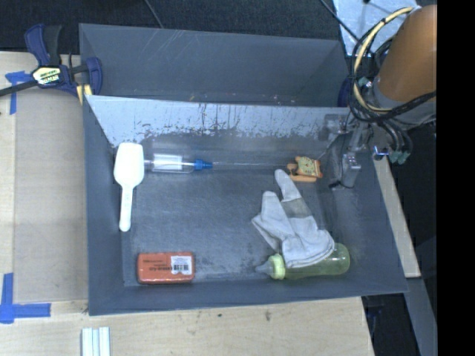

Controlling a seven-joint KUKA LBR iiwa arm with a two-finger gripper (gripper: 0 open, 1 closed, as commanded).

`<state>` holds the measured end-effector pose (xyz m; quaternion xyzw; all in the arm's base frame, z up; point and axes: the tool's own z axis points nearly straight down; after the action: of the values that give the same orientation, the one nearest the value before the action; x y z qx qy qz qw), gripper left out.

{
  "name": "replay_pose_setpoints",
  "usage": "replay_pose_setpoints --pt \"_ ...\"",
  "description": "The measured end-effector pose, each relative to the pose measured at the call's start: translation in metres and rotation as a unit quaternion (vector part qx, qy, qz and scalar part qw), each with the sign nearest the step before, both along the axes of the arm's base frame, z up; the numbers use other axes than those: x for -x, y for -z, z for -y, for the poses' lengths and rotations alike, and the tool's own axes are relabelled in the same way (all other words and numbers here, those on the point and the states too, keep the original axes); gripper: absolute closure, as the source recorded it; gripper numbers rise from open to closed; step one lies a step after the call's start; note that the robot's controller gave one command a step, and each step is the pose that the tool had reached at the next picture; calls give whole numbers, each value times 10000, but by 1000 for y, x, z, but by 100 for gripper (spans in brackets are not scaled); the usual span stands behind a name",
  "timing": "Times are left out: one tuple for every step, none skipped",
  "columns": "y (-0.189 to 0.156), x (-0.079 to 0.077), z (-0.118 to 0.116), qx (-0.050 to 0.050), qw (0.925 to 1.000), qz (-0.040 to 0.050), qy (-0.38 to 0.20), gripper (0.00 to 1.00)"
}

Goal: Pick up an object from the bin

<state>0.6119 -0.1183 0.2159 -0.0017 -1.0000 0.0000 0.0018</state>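
claw [343, 170] | small tan toy [305, 169], perhaps a figure, just left of it | opening: cannot tell

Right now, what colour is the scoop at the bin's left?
The scoop is white, shown in the camera view.

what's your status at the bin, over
Gripper by right wall. Nearest thing: small brown-and-orange toy figure, just beside it. White cloth glove lies over green plastic bottle.

At left, scoop [128, 170], syringe [174, 165] just right of it; packet [165, 267] front-left; glove [291, 228] over bottle [319, 264] (front-right)
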Motion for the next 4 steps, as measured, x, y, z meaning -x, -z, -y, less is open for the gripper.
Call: replay_pose_setpoints --pt "-5 -1 -1 6 10000 40 -12 0" --pt "49 0 -17 9 10000 66 61 0" --pt "102 11 -13 1 9999 39 126 0" --pt "133 -3 -44 1 9962 36 -867 100"
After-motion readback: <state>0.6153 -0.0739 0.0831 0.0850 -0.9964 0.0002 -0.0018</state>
